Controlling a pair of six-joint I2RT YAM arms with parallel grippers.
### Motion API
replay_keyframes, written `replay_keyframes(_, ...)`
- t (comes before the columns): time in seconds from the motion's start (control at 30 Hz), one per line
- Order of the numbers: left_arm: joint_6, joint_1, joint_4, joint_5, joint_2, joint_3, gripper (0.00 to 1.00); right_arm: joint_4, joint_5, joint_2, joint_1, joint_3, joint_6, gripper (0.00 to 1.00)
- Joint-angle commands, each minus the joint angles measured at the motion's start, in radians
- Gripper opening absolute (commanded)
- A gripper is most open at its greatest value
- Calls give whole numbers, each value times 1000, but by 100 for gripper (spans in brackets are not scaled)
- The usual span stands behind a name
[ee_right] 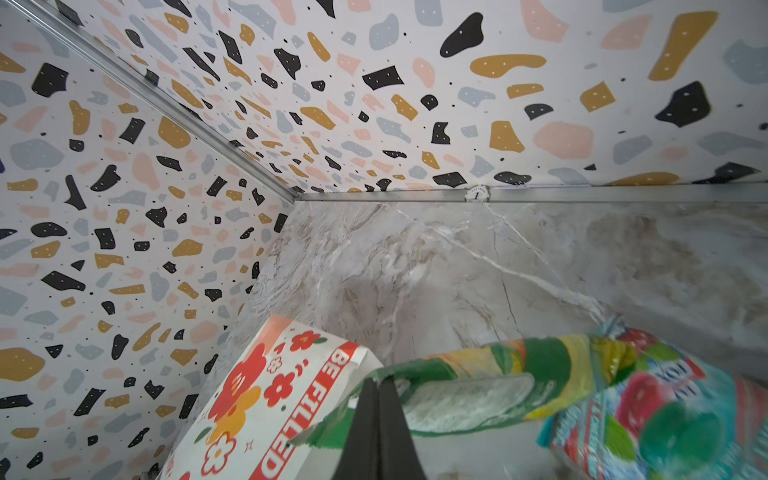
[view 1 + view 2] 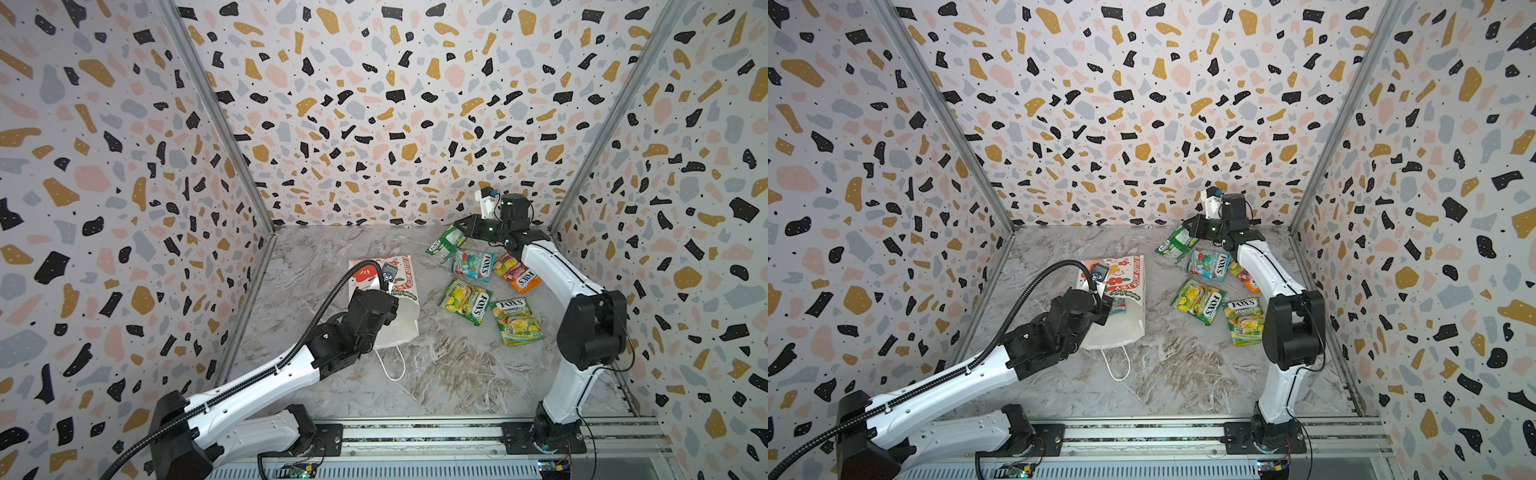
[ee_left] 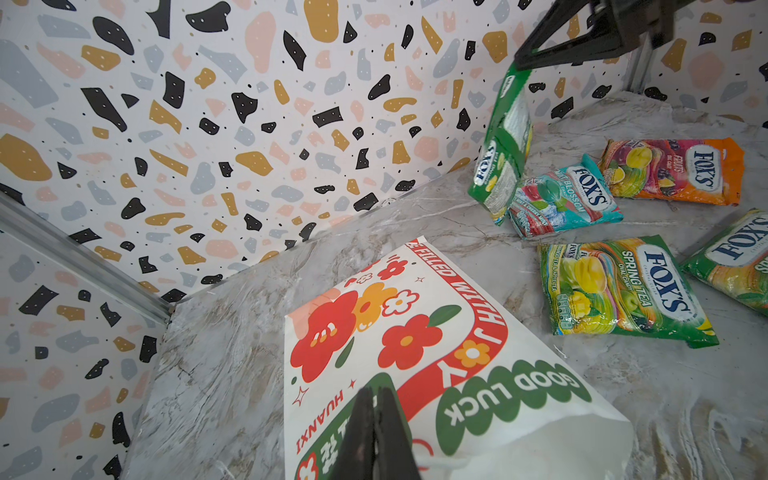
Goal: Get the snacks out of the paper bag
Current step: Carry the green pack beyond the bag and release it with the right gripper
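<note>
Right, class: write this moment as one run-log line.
left gripper: shut on paper bag | right gripper: shut on green packet, hanging | table: teal packet, orange packet, two green-yellow packets flat

Terrazzo-print walls (image 2: 374,104), grey marble-look tabletop (image 2: 457,374), alu corner posts (image 2: 219,116), front rail (image 2: 415,434).
</note>
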Motion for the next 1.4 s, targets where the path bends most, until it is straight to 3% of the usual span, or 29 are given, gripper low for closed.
replay_keyframes(0.0,25,4,63,-23,-32,-20,0,74,-98,63,1,128,40,0)
replay_keyframes(0.3,39,3,93,-27,-50,-40,0,69,-190,253,4,154,26,0)
replay_keyframes(0.7,37,3,82,-27,-33,-33,0,269,-181,113,2,-273,35,0)
replay_keyframes(0.97,36,4,82,-29,-35,-35,0,355,-162,75,9,-388,71,0)
replay_keyframes(1.17,36,3,81,-30,-36,-33,0,322,-116,70,15,-388,49,0)
replay_keyframes(1.23,35,3,79,-27,-36,-33,0,287,-85,66,17,-377,31,14)
replay_keyframes(1.3,36,4,79,-22,-37,-33,0,250,-43,47,21,-377,6,34)
replay_keyframes(1.37,36,3,80,-11,-40,-34,0,225,2,14,25,-389,-19,46)
